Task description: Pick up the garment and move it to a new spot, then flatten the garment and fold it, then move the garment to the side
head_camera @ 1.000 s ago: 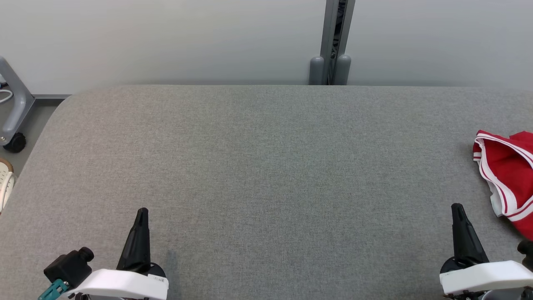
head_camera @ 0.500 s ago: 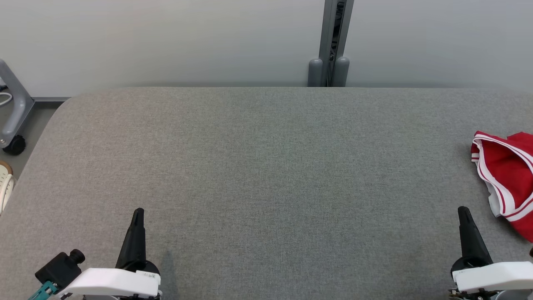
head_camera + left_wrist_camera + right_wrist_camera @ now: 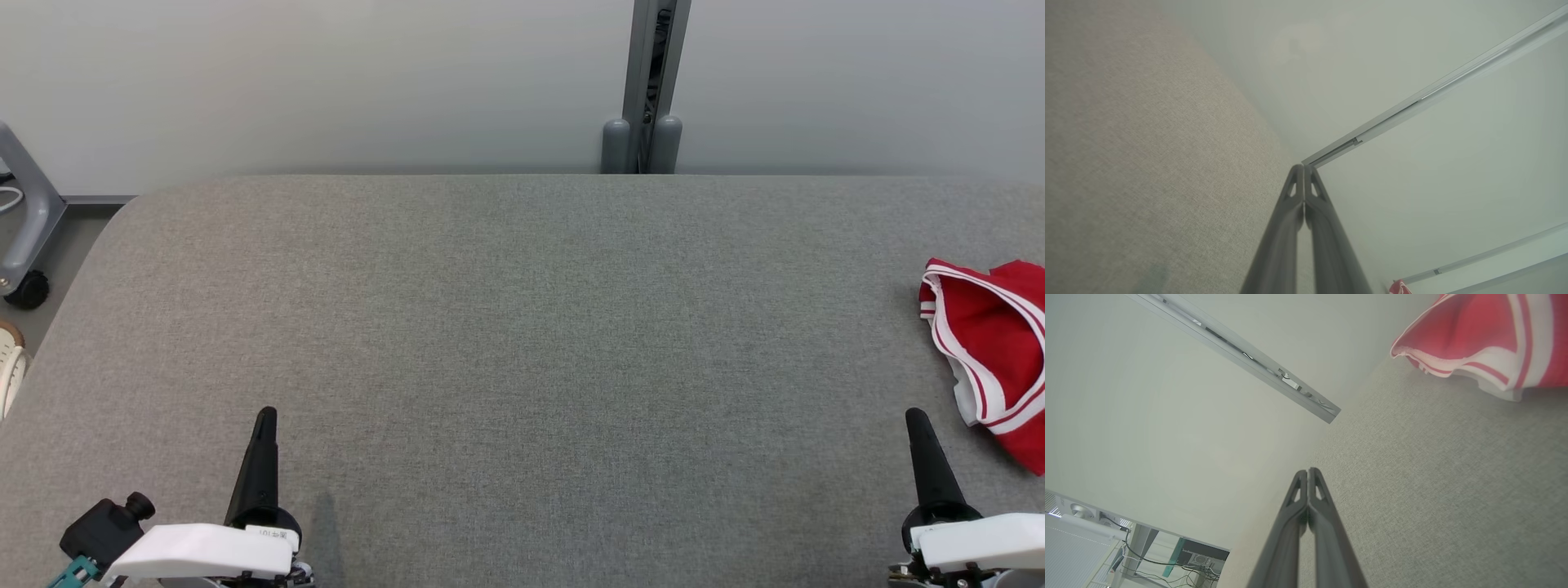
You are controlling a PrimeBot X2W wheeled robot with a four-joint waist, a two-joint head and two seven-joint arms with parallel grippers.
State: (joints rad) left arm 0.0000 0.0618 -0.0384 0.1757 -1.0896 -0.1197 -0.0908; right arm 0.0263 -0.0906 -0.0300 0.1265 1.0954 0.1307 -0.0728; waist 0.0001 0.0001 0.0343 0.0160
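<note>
Head view: left gripper [image 3: 266, 416] at lower left, fingers pressed together, nothing pinched, tip above the grey fabric table [image 3: 522, 327]. Right gripper [image 3: 916, 418] at lower right, fingers likewise pressed together and empty. Red garment [image 3: 992, 343] with white trim lying crumpled on the table at the right edge, cut off by the frame, near the right gripper but apart from it. Grey post [image 3: 649, 82] upright against the pale wall [image 3: 326, 73] behind the far table edge. Grey wheeled frame [image 3: 24, 220] on the floor at far left. Left wrist view: left gripper [image 3: 1303, 168] closed tip to tip, holding nothing, table [image 3: 1147, 163] to the left of the fingers, post [image 3: 1433, 94] slanting across the wall, small corner of the garment [image 3: 1399, 287] at the bottom edge. Right wrist view: right gripper [image 3: 1308, 472] closed tip to tip, empty, above the table [image 3: 1433, 477]; garment [image 3: 1474, 335] at upper right, resting on the table, well clear of the fingertips; post [image 3: 1241, 351] slanting at upper left; desk with cables [image 3: 1167, 555] at lower left.
</note>
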